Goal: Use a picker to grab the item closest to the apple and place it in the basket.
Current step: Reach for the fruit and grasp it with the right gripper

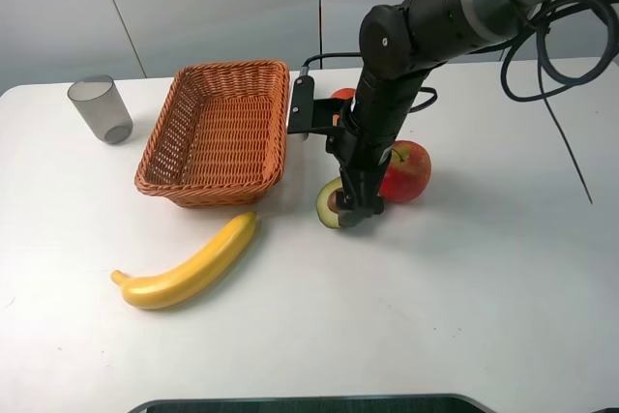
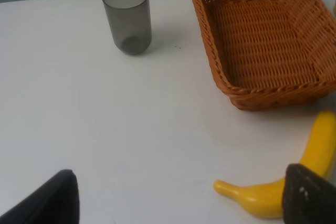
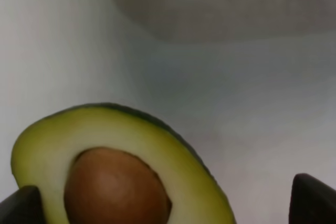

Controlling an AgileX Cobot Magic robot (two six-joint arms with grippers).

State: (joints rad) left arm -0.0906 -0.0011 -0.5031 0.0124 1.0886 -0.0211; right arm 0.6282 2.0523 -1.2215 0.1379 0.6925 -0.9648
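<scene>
A halved avocado with a brown pit lies cut side up on the white table, a little to the left of a red apple. My right gripper is down over the avocado. In the right wrist view the avocado sits between the two dark fingertips of the right gripper. One fingertip is at its edge and the other stands well apart, so the gripper is open. The woven basket stands to the left, holding nothing. My left gripper is open and holds nothing.
A yellow banana lies in front of the basket, and the left wrist view shows the banana too. A grey translucent cup stands at the far left. A small red-orange object is mostly hidden behind the right arm.
</scene>
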